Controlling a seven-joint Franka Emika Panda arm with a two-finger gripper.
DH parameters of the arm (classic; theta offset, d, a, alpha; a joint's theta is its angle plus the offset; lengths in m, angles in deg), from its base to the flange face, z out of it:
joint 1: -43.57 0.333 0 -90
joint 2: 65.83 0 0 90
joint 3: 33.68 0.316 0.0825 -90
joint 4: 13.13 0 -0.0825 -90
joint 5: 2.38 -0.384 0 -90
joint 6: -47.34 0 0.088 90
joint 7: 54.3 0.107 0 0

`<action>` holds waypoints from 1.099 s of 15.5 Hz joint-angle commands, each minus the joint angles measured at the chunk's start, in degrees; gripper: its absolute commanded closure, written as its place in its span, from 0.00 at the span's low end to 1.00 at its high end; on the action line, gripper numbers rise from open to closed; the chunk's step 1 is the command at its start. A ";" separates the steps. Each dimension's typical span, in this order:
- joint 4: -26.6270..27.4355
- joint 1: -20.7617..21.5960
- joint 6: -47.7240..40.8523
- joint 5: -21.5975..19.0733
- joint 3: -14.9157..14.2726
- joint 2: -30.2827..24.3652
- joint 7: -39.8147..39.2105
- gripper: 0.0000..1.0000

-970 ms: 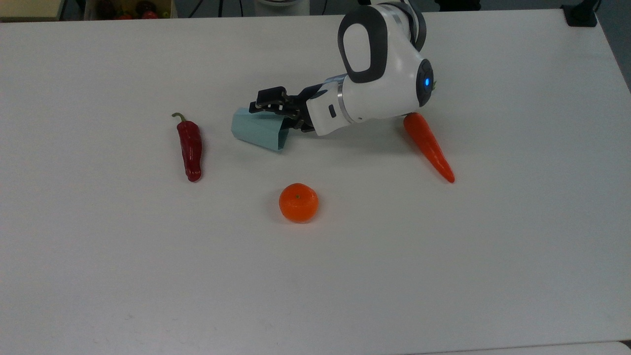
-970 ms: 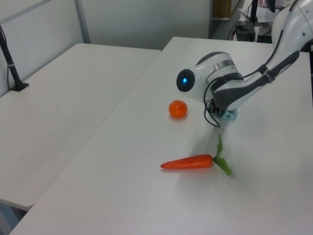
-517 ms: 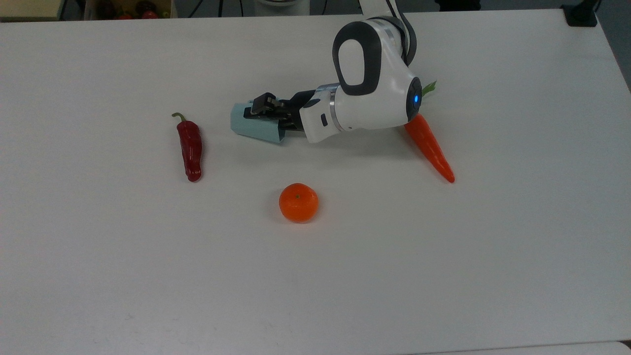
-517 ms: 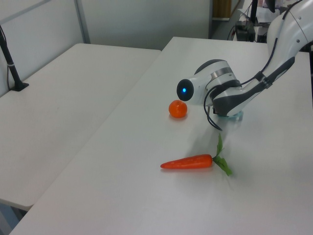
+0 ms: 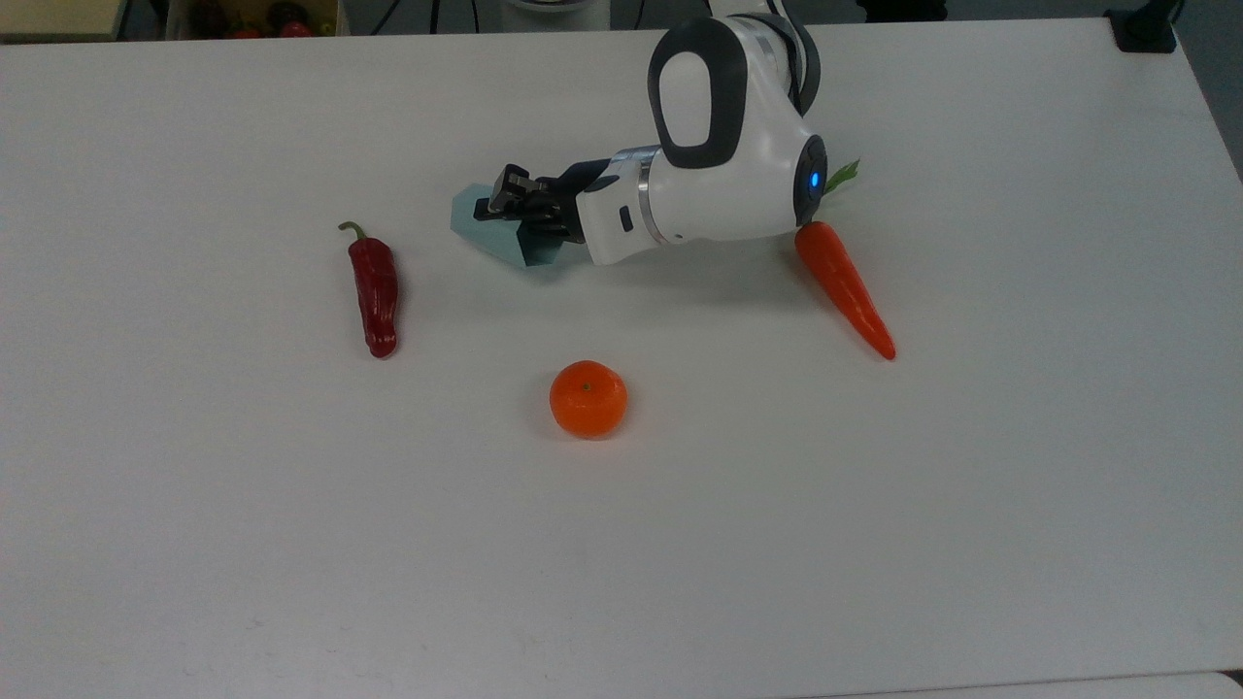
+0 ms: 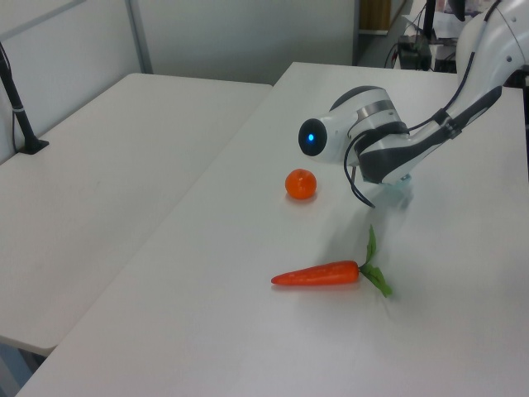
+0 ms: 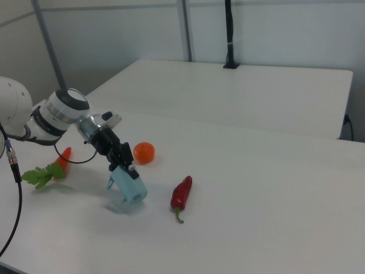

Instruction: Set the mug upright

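Note:
The pale blue faceted mug [image 5: 495, 233] hangs tilted just above the white table [image 5: 291, 544]. In the right view the mug [image 7: 130, 188] is clear of the surface, with its shadow below it. My gripper [image 5: 511, 201] reaches in from the top view's right and is shut on the mug's upper edge. From the right view, the gripper [image 7: 122, 163] slants down onto the top of the mug. In the left view the arm's wrist hides nearly all of the mug [image 6: 403, 184].
A red chili pepper [image 5: 375, 292] lies toward the top view's left of the mug. An orange [image 5: 587, 398] sits nearer the front. A carrot [image 5: 843, 286] with green leaves lies on the right, under the arm's wrist. A second table [image 7: 239, 91] stands behind.
The gripper has closed on the mug, lifted it off the table and carried it slightly toward the top view's upper edge. The mug has tipped from lying on its side. The vegetables stayed put.

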 commanded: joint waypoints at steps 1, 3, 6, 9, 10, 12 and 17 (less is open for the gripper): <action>0.35 -1.89 1.68 -6.60 0.53 -5.31 -5.78 1.00; -0.09 -2.07 6.05 -11.79 0.63 -7.42 -8.08 1.00; 0.35 -2.51 16.41 -19.09 0.63 -8.49 -9.84 1.00; 1.75 -3.30 23.46 -24.54 0.63 -8.57 -17.20 1.00; 2.80 -4.09 26.26 -26.39 0.63 -8.92 -20.97 1.00; 4.56 -6.19 30.84 -32.78 0.63 -9.98 -29.66 1.00; 4.74 -8.49 30.95 -37.48 0.63 -9.89 -42.88 0.97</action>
